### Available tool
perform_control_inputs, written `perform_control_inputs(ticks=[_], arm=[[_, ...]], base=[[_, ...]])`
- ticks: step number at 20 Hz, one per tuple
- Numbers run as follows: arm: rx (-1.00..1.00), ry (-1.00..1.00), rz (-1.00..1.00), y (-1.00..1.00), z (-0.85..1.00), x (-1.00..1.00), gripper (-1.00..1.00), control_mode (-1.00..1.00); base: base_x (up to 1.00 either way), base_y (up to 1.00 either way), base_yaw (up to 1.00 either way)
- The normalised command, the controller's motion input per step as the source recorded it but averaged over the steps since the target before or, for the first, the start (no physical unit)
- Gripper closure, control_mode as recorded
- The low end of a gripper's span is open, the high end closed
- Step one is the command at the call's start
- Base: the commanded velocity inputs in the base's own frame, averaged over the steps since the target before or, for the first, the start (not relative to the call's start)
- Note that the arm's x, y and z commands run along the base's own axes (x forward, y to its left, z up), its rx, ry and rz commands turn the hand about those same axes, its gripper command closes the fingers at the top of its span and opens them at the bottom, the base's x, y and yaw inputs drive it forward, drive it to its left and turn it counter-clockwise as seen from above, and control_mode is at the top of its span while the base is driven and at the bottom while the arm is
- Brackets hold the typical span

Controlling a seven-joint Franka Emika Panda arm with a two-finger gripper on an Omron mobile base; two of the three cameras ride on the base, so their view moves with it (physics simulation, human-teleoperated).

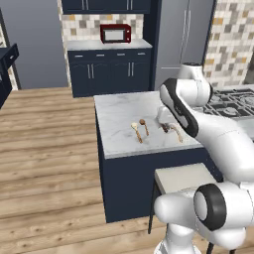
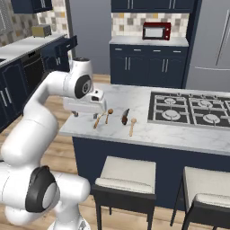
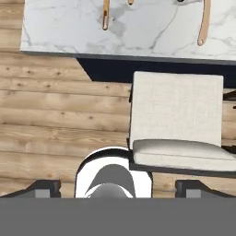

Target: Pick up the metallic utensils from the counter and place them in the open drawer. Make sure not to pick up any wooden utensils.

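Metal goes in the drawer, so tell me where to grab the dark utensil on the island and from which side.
Take the dark utensil at mid-handle, straight down from above. It lies flat on the counter and is slim, so set the jaws across its width, clear of the wooden spoon beside it.

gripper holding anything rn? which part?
Nothing. The gripper is open, fingertips wide apart with nothing between them, looking down at the stool and floor; utensils lie on the counter.

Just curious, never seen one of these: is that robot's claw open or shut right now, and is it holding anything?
Gripper: open, holding nothing.
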Motion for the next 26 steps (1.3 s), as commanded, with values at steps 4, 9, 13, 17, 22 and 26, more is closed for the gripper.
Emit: perform_control_inputs(ticks=[4, 9, 13, 17, 22, 26], arm=[[-0.01, 0.28, 0.00, -0.58, -0.01, 0.29, -1.00, -1.00], [0.00, 0.26, 0.00, -0.40, -0.04, 0.50, -1.00, -1.00], [0.00, 0.07, -0.01, -0.19, -0.33, 0.37, -1.00, -1.00], [0.00, 0.00, -0.01, -0.13, -0.37, 0.47, -1.00, -1.00], [0.00, 0.00, 0.00, -0.02, -0.33, 0.61, -1.00, -1.00], [0.00, -0.11, 0.00, 0.00, -0.44, 0.53, -1.00, -1.00]], base=[[0.00, 0.00, 0.00], [0.00, 0.00, 0.00], [0.00, 0.00, 0.00], [0.00, 0.00, 0.00], [0.00, 0.00, 0.00], [0.00, 0.00, 0.00]])
